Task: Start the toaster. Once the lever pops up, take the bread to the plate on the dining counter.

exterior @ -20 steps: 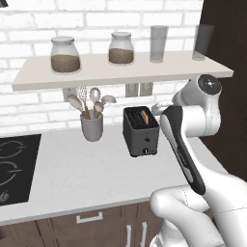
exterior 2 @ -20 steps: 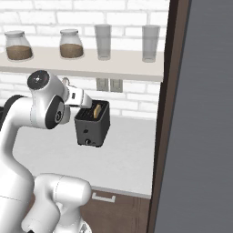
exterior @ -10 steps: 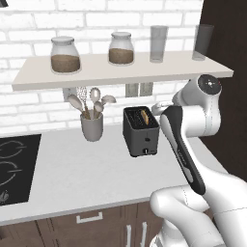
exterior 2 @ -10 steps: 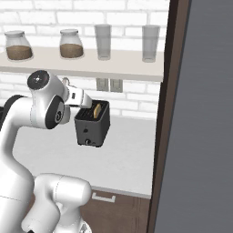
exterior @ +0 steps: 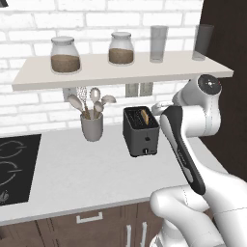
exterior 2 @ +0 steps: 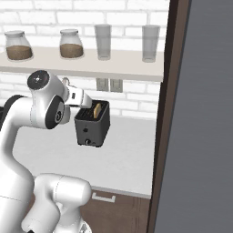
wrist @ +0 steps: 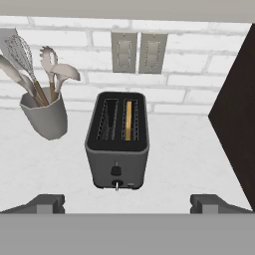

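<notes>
- Here the toaster [wrist: 118,144] stands on the white counter [exterior: 72,173], set back toward the brick wall [wrist: 199,79], with its knob side facing the hand camera.
- The bread [wrist: 128,119] sits upright in the right-hand slot as the hand view shows it; the left slot looks dark and bare.
- The gripper [wrist: 127,203] hangs in front of the toaster with its jaws spread wide, nothing between them; the two finger tips [wrist: 47,203] show far apart at the bottom of the hand view, on either side of the toaster's front.
- Open counter lies to the right of the toaster up to a dark brown cabinet panel [wrist: 236,124], which closes that side.
- To the left, the grey utensil cup [wrist: 45,117] with a whisk and spoons stands near the toaster but apart from it, with bare counter between.
- Overhead, the shelf [exterior: 120,70] with two jars and two glasses overhangs the toaster.
- The left base view takes in the black cooktop [exterior: 14,166] at the far left and the counter's front edge over the drawers.
- The right base view shows the tall dark panel [exterior 2: 200,113] filling its right half, and the arm's hand covers only the toaster's far top left corner.
- The hand view adds the two wall sockets [wrist: 138,52] behind the toaster and the lever and knob on its front.
</notes>
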Available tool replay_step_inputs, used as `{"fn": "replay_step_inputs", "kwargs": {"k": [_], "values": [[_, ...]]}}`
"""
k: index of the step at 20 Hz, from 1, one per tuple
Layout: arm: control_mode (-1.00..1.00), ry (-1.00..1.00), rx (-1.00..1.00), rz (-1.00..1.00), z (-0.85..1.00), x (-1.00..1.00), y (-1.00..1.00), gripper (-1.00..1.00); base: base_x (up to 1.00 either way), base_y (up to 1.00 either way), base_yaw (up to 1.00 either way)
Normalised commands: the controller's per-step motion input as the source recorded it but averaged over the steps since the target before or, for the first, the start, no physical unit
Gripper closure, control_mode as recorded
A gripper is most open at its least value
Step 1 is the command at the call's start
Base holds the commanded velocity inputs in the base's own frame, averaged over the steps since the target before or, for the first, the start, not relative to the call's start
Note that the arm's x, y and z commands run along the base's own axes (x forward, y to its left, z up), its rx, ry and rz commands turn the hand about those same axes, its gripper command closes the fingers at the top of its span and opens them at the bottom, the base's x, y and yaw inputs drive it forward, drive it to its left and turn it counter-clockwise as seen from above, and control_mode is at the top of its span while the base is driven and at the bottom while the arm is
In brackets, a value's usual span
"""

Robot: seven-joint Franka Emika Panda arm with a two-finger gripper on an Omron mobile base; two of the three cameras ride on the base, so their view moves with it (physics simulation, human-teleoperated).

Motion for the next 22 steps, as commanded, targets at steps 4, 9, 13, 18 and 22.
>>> {"fn": "replay_step_inputs", "kwargs": {"k": [4,9,13,18,22], "values": [[-1.0,0.0,0.0,0.0,0.0,0.0,0.0,-1.0,0.0,0.0,0.0],[-1.0,0.0,0.0,0.0,0.0,0.0,0.0,-1.0,0.0,0.0,0.0],[-1.0,0.0,0.0,0.0,0.0,0.0,0.0,-1.0,0.0,0.0,0.0],[-1.0,0.0,0.0,0.0,0.0,0.0,0.0,-1.0,0.0,0.0,0.0],[-1.0,0.0,0.0,0.0,0.0,0.0,0.0,-1.0,0.0,0.0,0.0]]}}
